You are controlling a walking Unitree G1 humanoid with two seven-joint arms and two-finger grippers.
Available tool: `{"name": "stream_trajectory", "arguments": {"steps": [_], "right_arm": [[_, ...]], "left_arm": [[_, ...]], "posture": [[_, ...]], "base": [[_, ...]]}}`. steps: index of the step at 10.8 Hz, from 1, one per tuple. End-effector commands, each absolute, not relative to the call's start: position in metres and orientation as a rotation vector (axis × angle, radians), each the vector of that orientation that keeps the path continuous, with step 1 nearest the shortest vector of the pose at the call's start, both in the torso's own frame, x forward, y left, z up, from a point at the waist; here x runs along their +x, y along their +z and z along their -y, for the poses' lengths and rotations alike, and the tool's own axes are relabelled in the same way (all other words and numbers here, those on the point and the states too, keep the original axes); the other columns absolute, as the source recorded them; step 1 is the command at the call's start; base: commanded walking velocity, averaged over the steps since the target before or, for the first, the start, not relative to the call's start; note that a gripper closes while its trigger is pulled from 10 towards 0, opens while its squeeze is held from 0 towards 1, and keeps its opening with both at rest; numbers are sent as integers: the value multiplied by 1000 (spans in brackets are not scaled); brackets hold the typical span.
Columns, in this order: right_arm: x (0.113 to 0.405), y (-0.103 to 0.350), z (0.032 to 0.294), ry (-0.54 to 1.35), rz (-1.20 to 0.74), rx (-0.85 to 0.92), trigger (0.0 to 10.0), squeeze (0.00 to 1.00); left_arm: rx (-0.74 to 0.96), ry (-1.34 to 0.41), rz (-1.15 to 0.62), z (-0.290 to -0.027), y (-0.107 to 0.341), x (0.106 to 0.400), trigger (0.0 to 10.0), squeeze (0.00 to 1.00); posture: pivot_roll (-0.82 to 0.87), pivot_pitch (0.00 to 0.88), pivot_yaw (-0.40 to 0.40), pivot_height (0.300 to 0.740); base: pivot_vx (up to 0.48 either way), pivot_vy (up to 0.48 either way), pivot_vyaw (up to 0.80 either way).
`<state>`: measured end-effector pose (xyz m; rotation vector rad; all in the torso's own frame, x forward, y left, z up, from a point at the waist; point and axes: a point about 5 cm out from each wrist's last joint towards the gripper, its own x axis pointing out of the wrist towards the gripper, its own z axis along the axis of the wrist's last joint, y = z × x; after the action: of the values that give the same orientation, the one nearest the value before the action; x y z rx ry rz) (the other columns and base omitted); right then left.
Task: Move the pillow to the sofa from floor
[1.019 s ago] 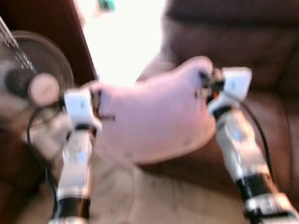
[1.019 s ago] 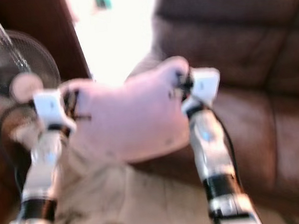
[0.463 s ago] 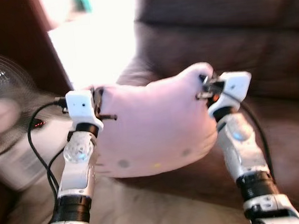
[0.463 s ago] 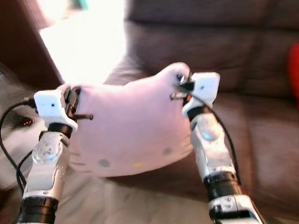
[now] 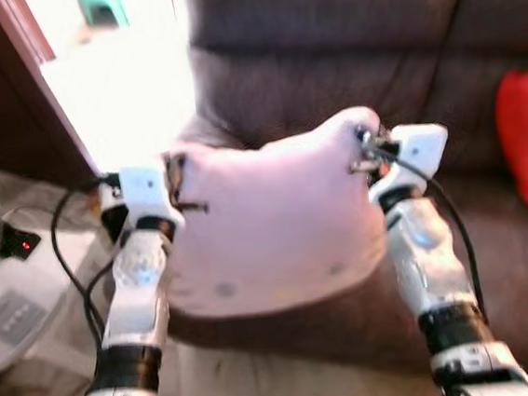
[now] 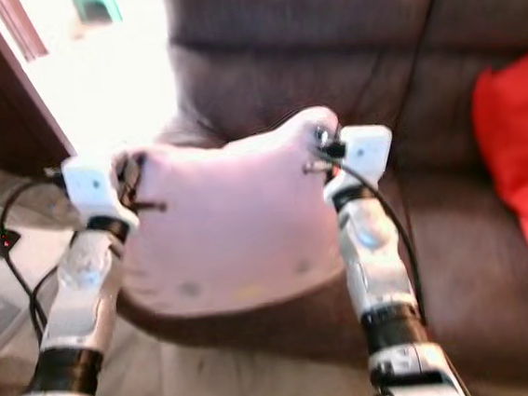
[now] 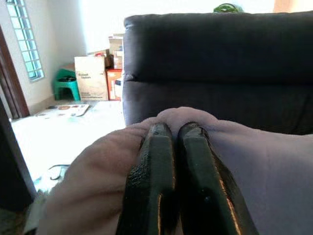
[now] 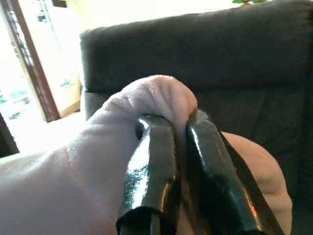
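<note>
I've swung round to face the sofa point(image 5: 325, 52), both grippers' fingers point(image 7: 161, 161) clamped on the pink pillow point(image 5: 276, 225), ready to set down.

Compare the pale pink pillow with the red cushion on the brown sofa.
The pale pink pillow is held up in the air, pinched at its top corners by the left gripper and right gripper; the red cushion lies on the brown sofa. The pillow is pale, the cushion bright red. Both look soft.
</note>
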<state>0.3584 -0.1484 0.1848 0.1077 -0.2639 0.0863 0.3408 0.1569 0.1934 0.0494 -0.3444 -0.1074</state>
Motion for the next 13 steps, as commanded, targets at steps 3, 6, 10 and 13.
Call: {"name": "stream_trajectory", "arguments": {"steps": [3, 6, 10, 13], "right_arm": [[359, 201, 138, 122, 331, 106, 10000, 0], [360, 201, 138, 120, 331, 106, 10000, 0], [360, 200, 137, 123, 329, 105, 10000, 0], [359, 198, 136, 133, 320, 103, 10000, 0]], "left_arm": [[51, -98, 392, -160, 206, 340, 10000, 0], [50, -107, 384, -160, 205, 340, 10000, 0], [55, -110, 385, -160, 206, 342, 10000, 0], [62, -89, 377, -165, 205, 342, 10000, 0]], "posture": [[117, 116, -14, 704], [118, 109, -12, 704], [119, 103, -10, 704], [120, 112, -13, 704]], "base": [[326, 0, 0], [325, 0, 0], [324, 0, 0], [325, 0, 0]]}}
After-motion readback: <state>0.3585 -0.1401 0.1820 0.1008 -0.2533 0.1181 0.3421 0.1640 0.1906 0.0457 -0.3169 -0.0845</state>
